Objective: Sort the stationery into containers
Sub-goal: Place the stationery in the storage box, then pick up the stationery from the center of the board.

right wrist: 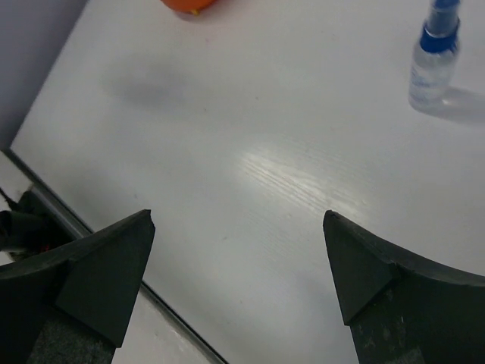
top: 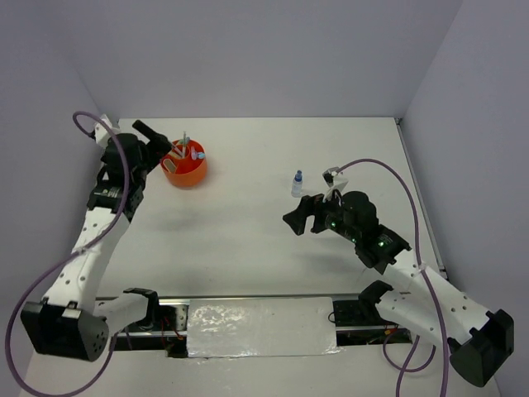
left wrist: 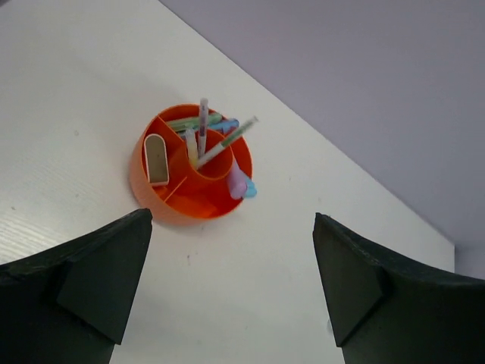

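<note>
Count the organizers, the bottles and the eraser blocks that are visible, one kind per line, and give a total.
Orange organizer: 1
Clear bottle with blue cap, standing alone on the table: 1
Eraser block, in an outer compartment of the organizer: 1
Total: 3

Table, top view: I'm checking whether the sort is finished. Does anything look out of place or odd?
Yes. The blue-capped bottle stands upright alone on the table near the right gripper, well apart from the orange organizer that holds the other stationery.
</note>
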